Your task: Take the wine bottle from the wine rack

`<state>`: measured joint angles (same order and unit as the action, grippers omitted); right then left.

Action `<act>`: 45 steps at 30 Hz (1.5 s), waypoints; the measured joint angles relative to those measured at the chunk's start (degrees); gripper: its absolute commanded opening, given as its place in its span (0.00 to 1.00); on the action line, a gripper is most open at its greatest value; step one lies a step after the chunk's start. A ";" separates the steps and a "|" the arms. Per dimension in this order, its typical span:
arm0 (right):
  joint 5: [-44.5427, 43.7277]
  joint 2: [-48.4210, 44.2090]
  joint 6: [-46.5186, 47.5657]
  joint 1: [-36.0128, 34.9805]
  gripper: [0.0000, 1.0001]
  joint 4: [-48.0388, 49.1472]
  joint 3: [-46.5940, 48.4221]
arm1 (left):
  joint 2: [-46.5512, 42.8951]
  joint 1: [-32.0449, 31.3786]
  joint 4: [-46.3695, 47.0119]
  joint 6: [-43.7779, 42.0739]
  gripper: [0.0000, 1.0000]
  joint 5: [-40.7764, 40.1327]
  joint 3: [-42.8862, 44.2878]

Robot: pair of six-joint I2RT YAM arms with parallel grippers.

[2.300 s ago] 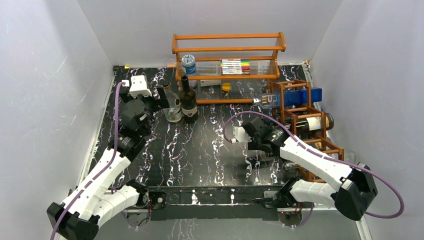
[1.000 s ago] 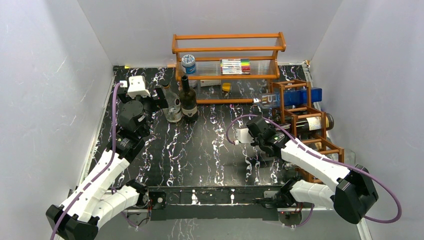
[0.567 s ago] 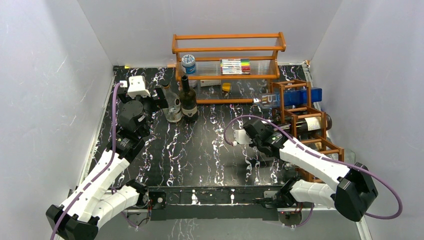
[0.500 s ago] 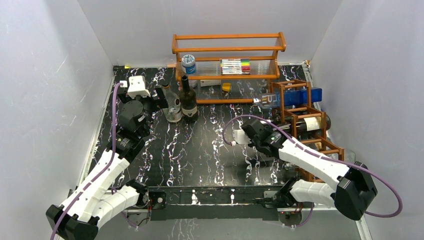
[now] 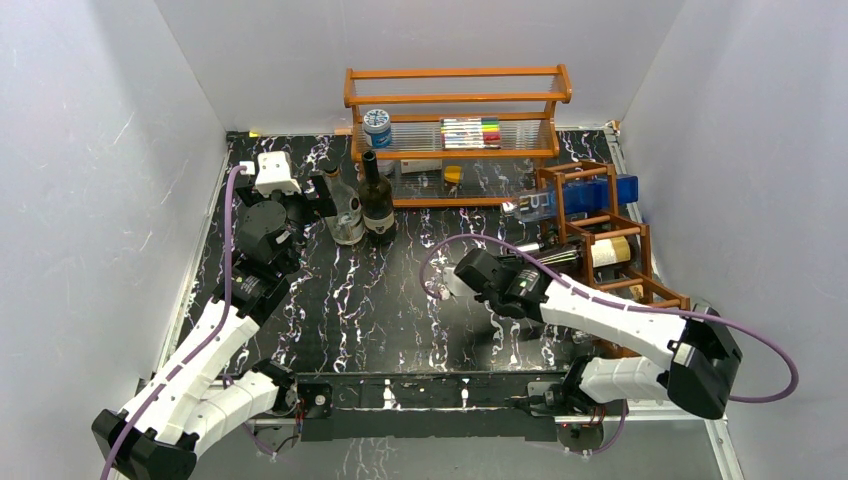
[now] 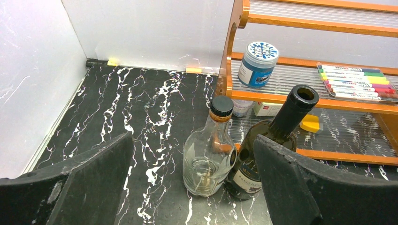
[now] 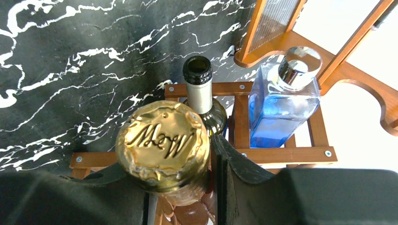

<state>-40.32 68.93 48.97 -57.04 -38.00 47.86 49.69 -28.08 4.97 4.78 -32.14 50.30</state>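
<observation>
Right gripper (image 7: 164, 180) is clamped on the gold-foil neck of the wine bottle (image 5: 606, 250). Compared with half a second ago, gripper and bottle have shifted toward 9 o'clock. The bottle lies horizontal, its body partly inside the wine rack (image 7: 281, 154) at 3 o'clock. Left gripper (image 6: 190, 187) is unchanged, fingers spread wide, facing the upright clear bottle (image 6: 206, 159) and dark bottle (image 6: 263, 150) at 10 o'clock.

white-shelled left arm (image 5: 205, 345) at seven o'clock and white-shelled right arm (image 5: 610, 312) at four o'clock, both with black joints. a purple cable (image 5: 229, 240) runs along each. wedge-shaped matte black fingers (image 6: 89, 183), rough-edged.
</observation>
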 measured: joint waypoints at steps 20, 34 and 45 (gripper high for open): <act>-7.52 4.98 -8.09 -9.99 0.00 -0.39 3.10 | 0.00 0.00 0.00 0.15 0.98 0.00 0.00; -9.11 8.79 -12.17 -14.08 0.00 1.88 9.81 | 0.07 0.00 0.00 0.15 0.98 0.00 0.00; -11.80 11.43 -23.26 -17.73 0.00 3.91 20.65 | 0.37 0.00 -0.02 0.15 0.98 0.07 0.00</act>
<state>-52.12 80.36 25.71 -74.76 -34.09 68.51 50.06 -28.08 4.95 4.93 -32.08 50.30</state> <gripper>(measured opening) 0.480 0.981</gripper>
